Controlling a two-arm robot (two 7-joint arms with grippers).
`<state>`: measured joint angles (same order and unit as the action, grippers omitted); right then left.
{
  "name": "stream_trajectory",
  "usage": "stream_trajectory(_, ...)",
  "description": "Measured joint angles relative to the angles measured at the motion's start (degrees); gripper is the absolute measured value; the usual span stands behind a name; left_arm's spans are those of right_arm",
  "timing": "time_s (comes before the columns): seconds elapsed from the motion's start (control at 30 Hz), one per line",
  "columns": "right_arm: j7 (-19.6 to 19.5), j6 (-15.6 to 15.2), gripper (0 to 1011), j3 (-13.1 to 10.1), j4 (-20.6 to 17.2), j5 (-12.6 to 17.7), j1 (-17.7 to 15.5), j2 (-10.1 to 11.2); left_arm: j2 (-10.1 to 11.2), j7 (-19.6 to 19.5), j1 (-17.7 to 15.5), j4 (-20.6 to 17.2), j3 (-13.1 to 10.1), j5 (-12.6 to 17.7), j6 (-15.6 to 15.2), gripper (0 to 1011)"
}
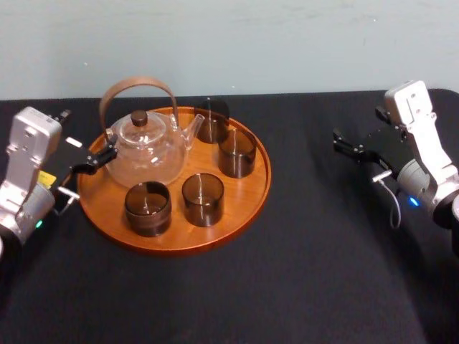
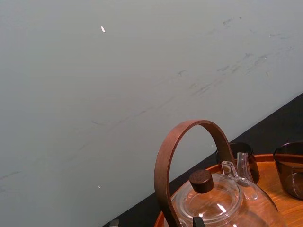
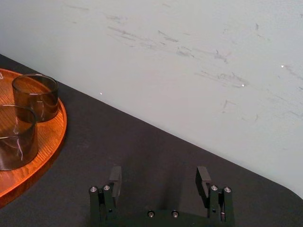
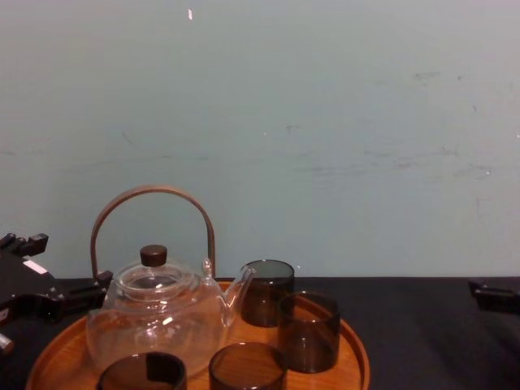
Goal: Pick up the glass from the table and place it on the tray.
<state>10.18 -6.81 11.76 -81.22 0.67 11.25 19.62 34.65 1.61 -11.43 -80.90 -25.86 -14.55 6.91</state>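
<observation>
Black matte table (pale scuffed wall behind) bears the tray.

Pale grey-green wall behind — scuffed, faintly scratched, evenly lit.

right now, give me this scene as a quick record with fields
tray: round, wooden, on the black table
teapot: clear glass, on the tray's left half
glasses: four smoked, all on the tray: back glass, right glass, front glass, front-left glass
left gripper: at the tray's left edge, beside the teapot
right gripper: open, empty, over bare table right of the tray
</observation>
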Motion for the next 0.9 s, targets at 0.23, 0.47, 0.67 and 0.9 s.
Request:
stream_trajectory(0.23,0.3,0.0,1002,0.2,0.0,0.0,0.0,0.2,0.0,0.0,0.0,0.0,0.0,0.0,0.0,1010)
stream_trajectory(0.47,0.4,0.0,1002,0.3,0.0,0.0,0.1,0.3,0.0,0.0,0.0,0.0,0.0,0.0,0.0,1010)
stream_trajectory(0.67,0.6,0.0,1002,0.4,0.0,0.0,0.1,0.3,0.0,0.0,0.0,0.0,0.0,0.0,0.0,1009)
stream_trajectory(0.9,0.6,0.0,1002,0.4,-0.1,0.0,0.1,0.4,0.0,0.0,0.0,0.0,0.0,0.0,0.0,1009)
